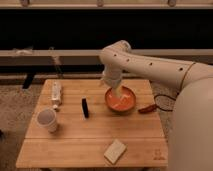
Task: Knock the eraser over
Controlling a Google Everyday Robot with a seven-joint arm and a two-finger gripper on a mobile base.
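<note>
The eraser (85, 107) is a small thin black block standing on its edge on the wooden table (75, 142), left of the orange bowl (120, 99). My gripper (118, 93) hangs from the white arm (150, 65) and is over the orange bowl, to the right of the eraser and apart from it.
A white box-shaped item (56, 93) lies at the back left. A pale cup (47, 120) stands at the left. A beige sponge-like block (115, 151) lies near the front edge. A small red object (147, 108) lies right of the bowl.
</note>
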